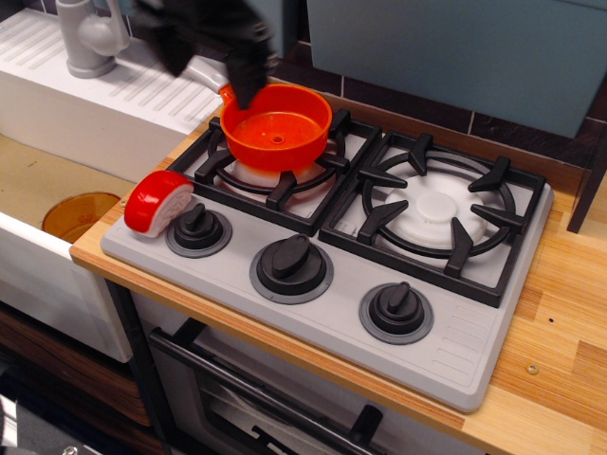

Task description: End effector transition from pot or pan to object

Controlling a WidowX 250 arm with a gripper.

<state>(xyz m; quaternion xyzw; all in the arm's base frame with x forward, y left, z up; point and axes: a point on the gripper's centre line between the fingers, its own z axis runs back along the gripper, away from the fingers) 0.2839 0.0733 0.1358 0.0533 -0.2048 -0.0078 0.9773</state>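
The orange saucepan stands upright on the left rear burner grate, its pale grey handle pointing back left. My black gripper is motion-blurred above the pan's back-left rim and handle. Its fingers hang apart, one fingertip at the pan's rim, the other over the drainboard, and nothing is between them. The red half-round toy with the white cut face lies on the stove's front left corner, beside the left knob. It is well in front of and below the gripper.
An amber round dish lies in the sink at the left. A grey faucet stands on the white drainboard. The right burner holds nothing. Two more knobs sit along the stove front. The wooden counter extends right.
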